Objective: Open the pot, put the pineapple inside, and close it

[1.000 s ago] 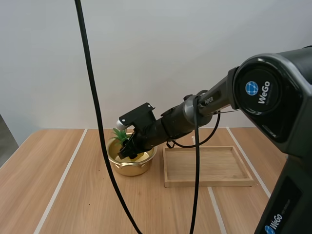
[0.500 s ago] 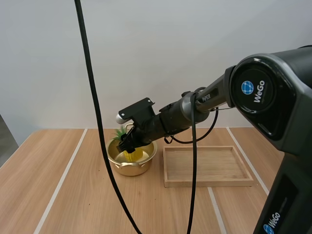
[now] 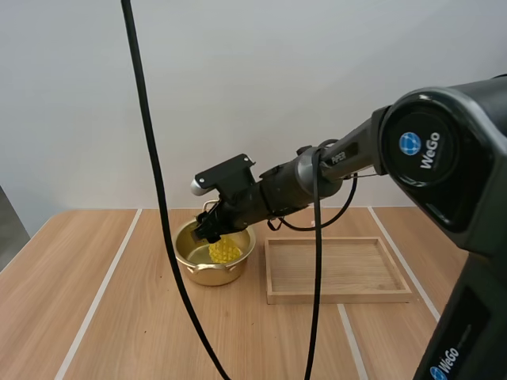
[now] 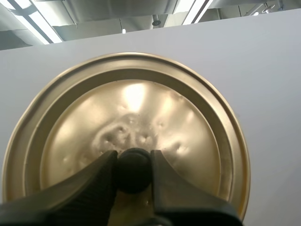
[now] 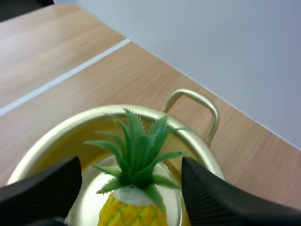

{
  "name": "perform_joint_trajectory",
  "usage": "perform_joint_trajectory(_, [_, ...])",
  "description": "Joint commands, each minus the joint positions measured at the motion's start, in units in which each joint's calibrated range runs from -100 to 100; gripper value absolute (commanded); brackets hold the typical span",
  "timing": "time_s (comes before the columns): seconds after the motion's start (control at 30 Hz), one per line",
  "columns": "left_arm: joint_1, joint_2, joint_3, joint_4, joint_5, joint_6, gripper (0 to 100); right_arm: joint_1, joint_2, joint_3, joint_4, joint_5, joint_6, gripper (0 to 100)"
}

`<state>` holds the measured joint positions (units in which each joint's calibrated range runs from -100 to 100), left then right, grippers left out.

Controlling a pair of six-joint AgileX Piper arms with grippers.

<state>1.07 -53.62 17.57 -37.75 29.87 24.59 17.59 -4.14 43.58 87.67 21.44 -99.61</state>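
- Two grippers are accounted for. The left gripper [image 4: 133, 161] is closed on the black knob [image 4: 134, 170] of the lid [image 4: 136, 113], with the knob pinched between both fingertips.
- The lid is held in the air by that knob. Its gold, knob-side face is turned toward the left wrist camera.
- The right gripper [image 3: 207, 230] is spread wide, and nothing is grasped in it.
- In the right wrist view, its two fingers are seen one to each side of the green crown [image 5: 136, 150]. Neither finger is in contact with the leaves.
- The pineapple [image 3: 224, 250] is located inside the pot [image 3: 207, 275]. Its yellow body is below the rim and its crown is pointed up toward the right gripper.
- The pot is uncovered and is placed toward the far edge of the surface [image 3: 95, 317], somewhat left of the middle. A looped gold handle [image 5: 200, 104] is noted on the side nearest the far edge.
- In the high view, the right gripper is positioned over the middle of the pot. The right arm is extended to it from the right side of the surface.
- A wooden tray [image 3: 341, 297] is recorded just beside the pot on its right, toward the far right corner. It is parted from the pot by a narrow gap.
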Motion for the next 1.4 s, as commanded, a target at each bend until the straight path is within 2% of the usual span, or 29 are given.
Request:
perform_joint_trajectory(0.0, [-0.13,-0.31,-0.25,-0.53,-1.92,-0.42,0,0.14,-3.87,-0.35,0.76,0.46,-0.39,84])
perform_joint_trajectory(0.03, [-0.13,-0.31,-0.25,-0.53,-1.92,-0.42,0,0.14,-4.94,-0.35,0.76,0.46,-0.39,59])
perform_joint_trajectory(0.1, [-0.13,-0.31,-0.25,-0.53,-1.92,-0.42,0,0.14,-6.50,-0.35,0.76,0.30,-0.39,0])
perform_joint_trajectory(0.2, [-0.13,-0.31,-0.25,-0.53,-1.92,-0.42,0,0.14,-7.93,-0.35,0.76,-2.40,-0.39,0])
perform_joint_trajectory(0.43, [-0.13,-0.31,-0.25,-0.53,-1.92,-0.42,0,0.06,-10.81,-0.35,0.94,-20.74,-0.39,0])
perform_joint_trajectory(0.53, [-0.13,-0.31,-0.25,-0.53,-1.92,-0.42,0,-0.80,-13.48,-0.35,3.23,-21.44,-0.39,0])
perform_joint_trajectory(0.7, [-0.13,-0.31,-0.25,-0.53,-1.92,-0.42,0,-4.62,-17.95,-0.35,7.14,-21.44,-0.39,0])
perform_joint_trajectory(0.83, [-0.13,-0.31,-0.25,-0.53,-1.92,-0.42,0,-8.19,-22.59,-0.35,7.57,-21.44,-0.39,0])
perform_joint_trajectory(1.17, [-0.13,-0.31,-0.25,-0.53,-1.92,-0.42,0,-14.39,-33.87,-0.35,8.57,-28.65,-0.39,0])
perform_joint_trajectory(1.37, [-0.13,-0.31,-0.25,-0.53,-1.92,-0.42,0,-17.66,-40.96,-0.16,10.89,-29.06,-0.39,0])
